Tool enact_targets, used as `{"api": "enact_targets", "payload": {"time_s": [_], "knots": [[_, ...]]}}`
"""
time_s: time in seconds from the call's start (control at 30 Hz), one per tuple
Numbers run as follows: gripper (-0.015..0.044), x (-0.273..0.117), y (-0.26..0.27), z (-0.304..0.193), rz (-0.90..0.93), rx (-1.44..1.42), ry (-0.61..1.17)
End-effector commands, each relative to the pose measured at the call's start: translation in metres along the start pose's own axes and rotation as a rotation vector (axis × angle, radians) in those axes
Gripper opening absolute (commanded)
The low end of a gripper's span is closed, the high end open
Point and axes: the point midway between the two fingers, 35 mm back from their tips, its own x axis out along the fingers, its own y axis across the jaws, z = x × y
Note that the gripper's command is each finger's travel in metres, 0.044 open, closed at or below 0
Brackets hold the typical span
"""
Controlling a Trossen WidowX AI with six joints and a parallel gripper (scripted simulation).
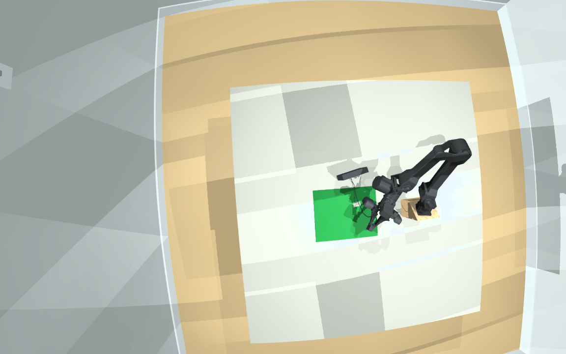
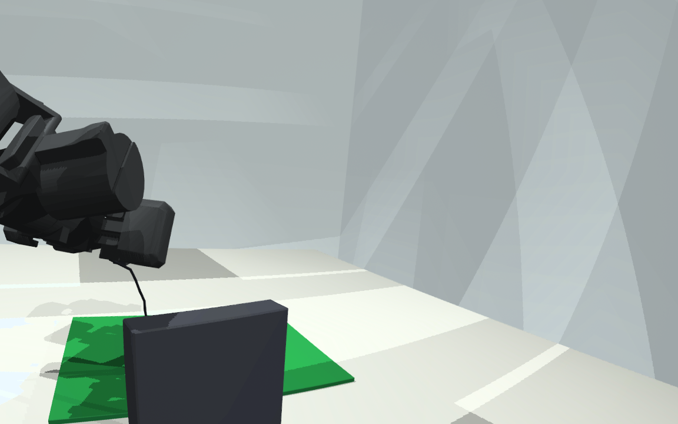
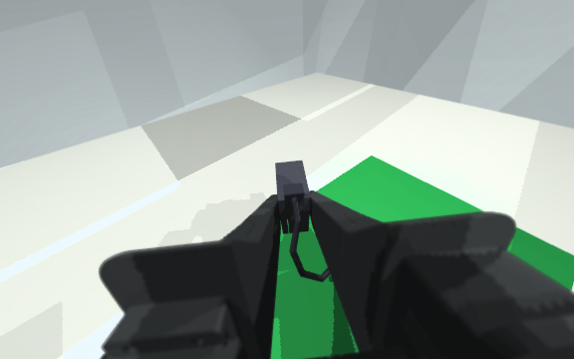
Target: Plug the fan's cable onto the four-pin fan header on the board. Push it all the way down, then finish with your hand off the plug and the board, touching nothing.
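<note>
Gripper (image 1: 370, 228) (image 2: 113, 258) (image 3: 293, 198) nearly closed, a narrow gap left, shut on the small dark plug (image 3: 291, 177), gripped by its sides between the fingertips. Makes sense: side grip leaves the cable (image 1: 354, 189) (image 2: 138, 287) (image 3: 294, 244) free to curl back between the fingers, and the far part of the plug sticks out past them. Cable runs over to the dark slab, taken as the fan (image 1: 352, 173) (image 2: 204, 368), standing on edge beside the green board (image 1: 333, 220) (image 2: 315, 363) (image 3: 382, 189), presumably close so the lead reaches. Board lies flat on the table (image 1: 276, 242) (image 2: 409, 337) (image 3: 217, 145). Small pale part (image 1: 356, 204) on it in the top view is likely the header; pins too small to count. Plug is up off the board, near its edge by the arm (image 1: 421, 167), not plugged in. Gripper reaches out at a shallow slant, so plug probably needs turning upright, lining up over the header, then pressing straight down. Risks, my guess: cable snagging on a finger, plug twisting in the grip or missing the pins. Release and back off last. No brand, label or readable writing on plug, fan or board
</note>
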Motion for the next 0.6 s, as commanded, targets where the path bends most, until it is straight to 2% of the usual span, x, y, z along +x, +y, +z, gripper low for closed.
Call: {"api": "enact_targets", "payload": {"time_s": [0.0,0.57], "knots": [[0.0000,0.000,0.001,-0.004,0.003,-0.002,-0.004],[0.0000,0.002,0.001,-0.019,0.004,-0.003,-0.003]]}}
